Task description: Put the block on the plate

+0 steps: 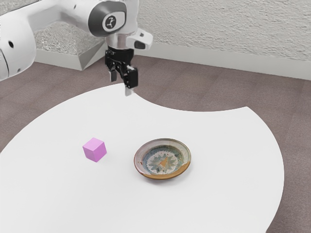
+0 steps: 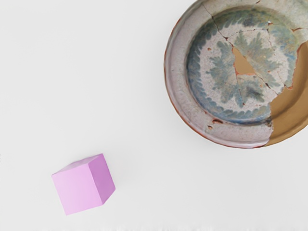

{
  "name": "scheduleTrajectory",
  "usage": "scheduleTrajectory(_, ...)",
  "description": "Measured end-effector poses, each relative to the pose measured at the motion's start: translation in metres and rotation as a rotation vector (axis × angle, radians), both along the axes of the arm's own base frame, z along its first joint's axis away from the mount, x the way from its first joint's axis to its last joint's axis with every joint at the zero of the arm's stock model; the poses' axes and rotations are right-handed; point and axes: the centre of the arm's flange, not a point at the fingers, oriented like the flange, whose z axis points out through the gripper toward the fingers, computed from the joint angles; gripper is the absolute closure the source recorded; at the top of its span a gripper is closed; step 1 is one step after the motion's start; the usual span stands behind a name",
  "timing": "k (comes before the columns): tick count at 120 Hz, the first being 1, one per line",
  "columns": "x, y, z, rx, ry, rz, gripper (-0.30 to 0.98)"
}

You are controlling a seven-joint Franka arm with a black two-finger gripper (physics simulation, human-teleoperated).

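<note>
Gripper [image 1: 121,85] seen hanging fr. arm [image 1: 46,13], well above table [image 1: 223,145], in ext. view nr. the inward-curved edge. Fingers [image 1: 128,91] pointed down, held wide apart, clear gap btwn; nothing gripped.

Block [image 1: 95,150]: pink-purple cube, plain faces, set directly on tabletop, off the plate [image 1: 164,158]. Block found toward ext. view's left, plate toward ext. view's right. The two not touching; bare white surface seen btwn. Block smaller than plate by far; top face and two side faces lit differently in ext. view, lighter on top. Both placed well below gripper's level.

Plate noted as round, shallow, w/ raised rim; laid upright, face up. Blue-green leafy pattern painted on pale ground at ctr., ringed by darker blue-green band. Cracks traced across it in wrist view. Plain tan-brown areas recorded at two spots: small, approx. triangular one nr. ctr., larger one taking in part of rim. In wrist view plate partly cut off by frame; block shown whole, apart fr. rim.

Tabletop white, smooth, w/ curved outline. Floor [image 1: 194,87] brownish, marked w/ faint tile-like lines. Wall [image 1: 209,29] pale, rough-textured, w/ smooth baseboard [image 1: 218,57] run along its foot.
</note>
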Motion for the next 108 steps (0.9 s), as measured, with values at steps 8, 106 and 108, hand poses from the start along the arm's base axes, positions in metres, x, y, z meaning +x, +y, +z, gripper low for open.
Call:
scheduleTrajectory(8, 0.0, 0.004, -0.01, 0.01, 0.026, -0.028, 0.0)
scheduleTrajectory(106, -0.021, 0.148, -0.237, -0.093, 0.211, -0.006, 0.0)
scheduleTrajectory(108, -0.019, 0.149, -0.238, -0.102, 0.197, -0.003, 0.0)
